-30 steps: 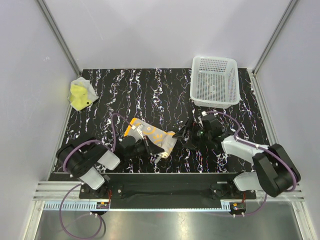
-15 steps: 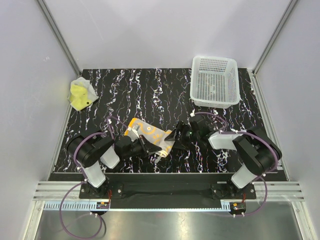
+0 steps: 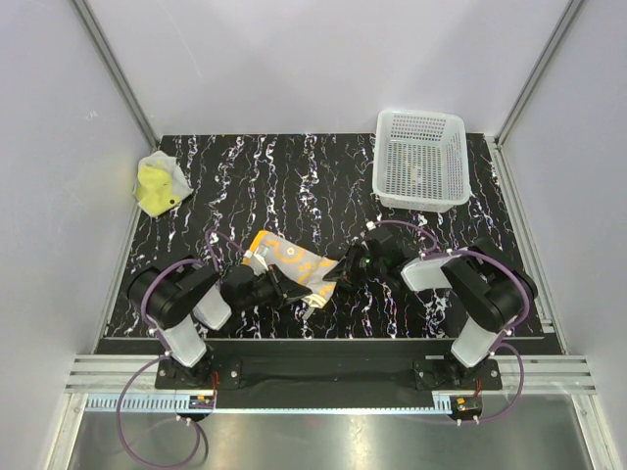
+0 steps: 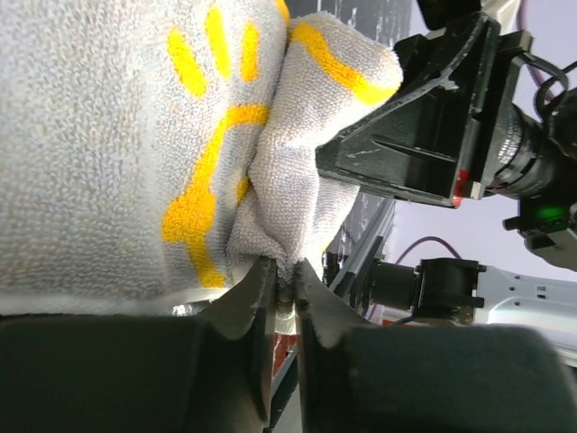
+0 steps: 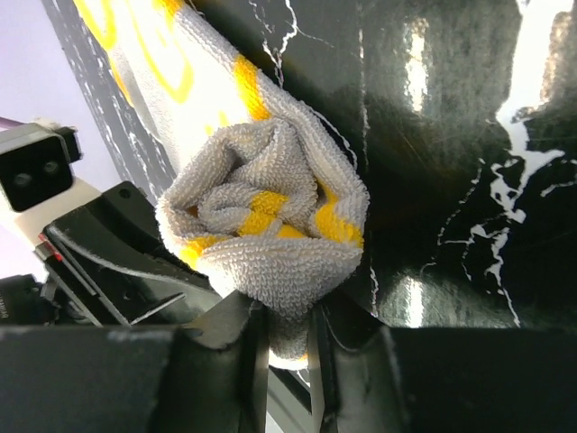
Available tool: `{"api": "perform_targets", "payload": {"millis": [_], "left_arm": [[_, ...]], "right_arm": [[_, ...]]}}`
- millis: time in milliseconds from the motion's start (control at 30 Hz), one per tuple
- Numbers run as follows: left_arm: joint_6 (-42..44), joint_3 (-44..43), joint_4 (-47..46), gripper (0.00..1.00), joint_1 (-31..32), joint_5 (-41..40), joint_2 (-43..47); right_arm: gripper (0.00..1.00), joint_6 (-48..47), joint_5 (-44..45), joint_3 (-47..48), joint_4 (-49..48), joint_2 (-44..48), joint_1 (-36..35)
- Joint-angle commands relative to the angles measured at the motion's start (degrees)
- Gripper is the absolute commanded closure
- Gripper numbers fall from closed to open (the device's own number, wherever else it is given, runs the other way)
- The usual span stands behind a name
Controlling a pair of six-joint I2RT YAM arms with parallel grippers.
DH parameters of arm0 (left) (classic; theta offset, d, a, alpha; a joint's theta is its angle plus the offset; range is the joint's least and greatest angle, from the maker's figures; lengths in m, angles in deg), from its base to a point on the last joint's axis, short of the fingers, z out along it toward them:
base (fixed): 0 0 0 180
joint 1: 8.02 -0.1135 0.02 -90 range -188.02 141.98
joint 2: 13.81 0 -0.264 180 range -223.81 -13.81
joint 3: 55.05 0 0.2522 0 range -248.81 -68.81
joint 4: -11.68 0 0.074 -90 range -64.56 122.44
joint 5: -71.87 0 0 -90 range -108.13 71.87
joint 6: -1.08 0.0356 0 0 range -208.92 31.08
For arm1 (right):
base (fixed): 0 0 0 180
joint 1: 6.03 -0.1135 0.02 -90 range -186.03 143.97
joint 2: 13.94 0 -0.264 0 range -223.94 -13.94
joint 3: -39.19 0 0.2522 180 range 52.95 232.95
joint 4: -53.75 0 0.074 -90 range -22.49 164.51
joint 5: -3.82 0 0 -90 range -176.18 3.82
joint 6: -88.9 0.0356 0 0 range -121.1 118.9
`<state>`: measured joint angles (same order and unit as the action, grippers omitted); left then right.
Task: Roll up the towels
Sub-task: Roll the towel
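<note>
The pale grey towel [image 3: 290, 258] with orange squiggles lies partly rolled at the front middle of the table. Its pale cloth [image 4: 108, 135] fills the left wrist view. My left gripper [image 3: 286, 290] is at the towel's near-left side, and its jaws [image 4: 287, 273] are shut on a fold of the cloth. My right gripper [image 3: 343, 270] meets the towel from the right. It is shut [image 5: 288, 332] on the spiral end of the roll [image 5: 270, 203]. The yellow towel [image 3: 157, 185] sits crumpled at the far left, away from both grippers.
A white perforated basket [image 3: 421, 157] stands at the back right. The black marbled tabletop [image 3: 294, 176] is walled by grey panels on three sides. The two grippers face each other closely across the roll, and the right gripper's black body [image 4: 424, 117] shows in the left wrist view.
My right gripper moved left to the towel and closed from wide open onto the roll's end. My left gripper shifted slightly left at the towel, still pinching it.
</note>
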<state>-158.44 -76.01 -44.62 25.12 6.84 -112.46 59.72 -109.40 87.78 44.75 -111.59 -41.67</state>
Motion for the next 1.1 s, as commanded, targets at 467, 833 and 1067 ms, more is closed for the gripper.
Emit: {"api": "perform_targets", "payload": {"millis": [467,833,1067], "left_arm": [[37.67,-24.69,68.04,0.53,23.34,-42.60,32.31],[40.07,-37.44,74.01,0.46,44.10,-61.35,12.09],[37.35,-42.10,79.55,0.42,45.87,-68.12,4.17]], "right_arm": [[0.80,-3.51,6.09,6.04,22.41,7.03,-0.57],[0.78,-3.43,4.15,6.83,25.32,6.42,-0.57],[0.78,-3.42,3.54,6.22,25.14,6.77,-0.57]]}}
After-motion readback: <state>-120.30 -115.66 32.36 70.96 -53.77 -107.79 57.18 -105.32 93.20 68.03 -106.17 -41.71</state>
